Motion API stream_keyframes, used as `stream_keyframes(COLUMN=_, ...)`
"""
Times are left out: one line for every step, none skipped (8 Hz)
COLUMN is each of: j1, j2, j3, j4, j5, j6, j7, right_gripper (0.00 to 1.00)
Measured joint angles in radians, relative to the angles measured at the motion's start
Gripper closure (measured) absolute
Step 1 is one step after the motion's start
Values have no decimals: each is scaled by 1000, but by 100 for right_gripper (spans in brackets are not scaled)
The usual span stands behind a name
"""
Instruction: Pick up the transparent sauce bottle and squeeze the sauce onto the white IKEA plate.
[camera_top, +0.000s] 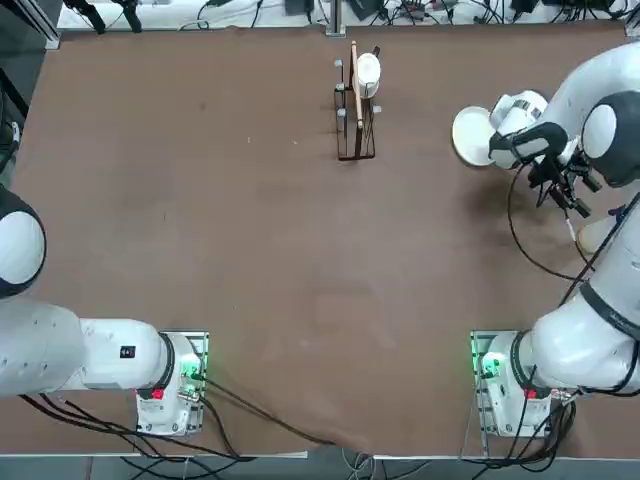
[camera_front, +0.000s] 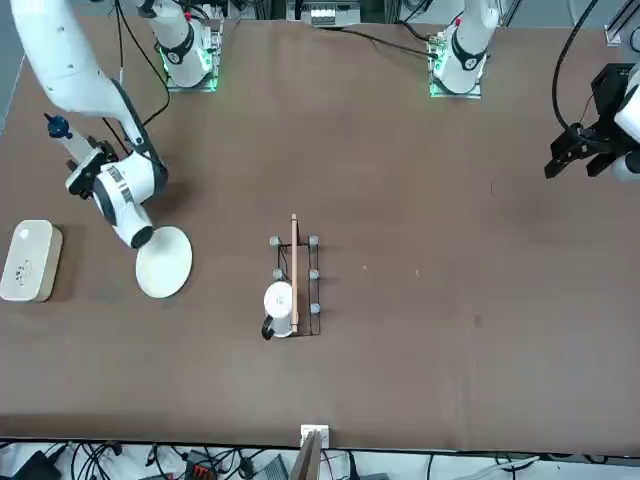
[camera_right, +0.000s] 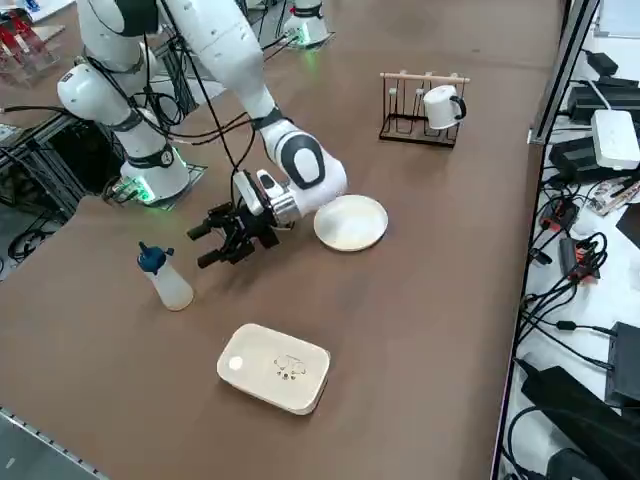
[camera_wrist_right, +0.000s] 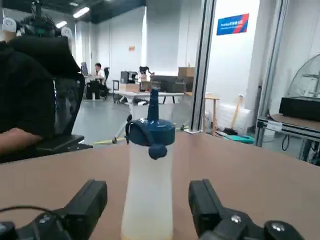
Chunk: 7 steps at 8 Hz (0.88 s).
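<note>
The transparent sauce bottle (camera_right: 168, 282), whitish with a blue cap, stands upright on the brown table near its right edge. In the wrist view the bottle (camera_wrist_right: 149, 175) sits centred just beyond my two fingertips. My right gripper (camera_right: 203, 247) hovers low and points sideways at it, a short gap away. The gripper (camera_wrist_right: 148, 200) is open, with nothing between its fingers (camera_wrist_right: 91, 200). The white IKEA plate (camera_right: 350, 222) lies flat on the table right behind the gripper's wrist, also seen in the front view as the plate (camera_front: 163, 262).
A white rounded-rectangular box (camera_right: 275, 367) lies near the table edge, close to the bottle. A black wire rack (camera_right: 420, 105) holding a white mug stands farther along the table. Cables and equipment line the floor beyond the table's edge.
</note>
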Motion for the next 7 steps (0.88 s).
stream_keyframes(j1=-9, j2=22, j3=-4, j4=2, j5=-11, j6=0, j7=7, right_gripper=0)
stream_keyframes(j1=-16, j2=38, j3=-7, j4=3, j5=-23, j6=1, j7=14, right_gripper=0)
stream_keyframes(j1=-28, j2=45, j3=-8, j4=3, j5=-33, j6=1, j7=15, right_gripper=0)
stream_keyframes(j1=-42, j2=46, j3=-9, j4=3, j5=-42, j6=1, j7=16, right_gripper=0)
stream_keyframes(j1=-61, j2=47, j3=-9, j4=2, j5=-60, j6=4, j7=20, right_gripper=0)
stream_keyframes(j1=-83, j2=49, j3=-10, j4=-2, j5=-83, j6=10, j7=23, right_gripper=0)
stream_keyframes(j1=-106, j2=52, j3=-10, j4=-12, j5=-99, j6=16, j7=25, right_gripper=0)
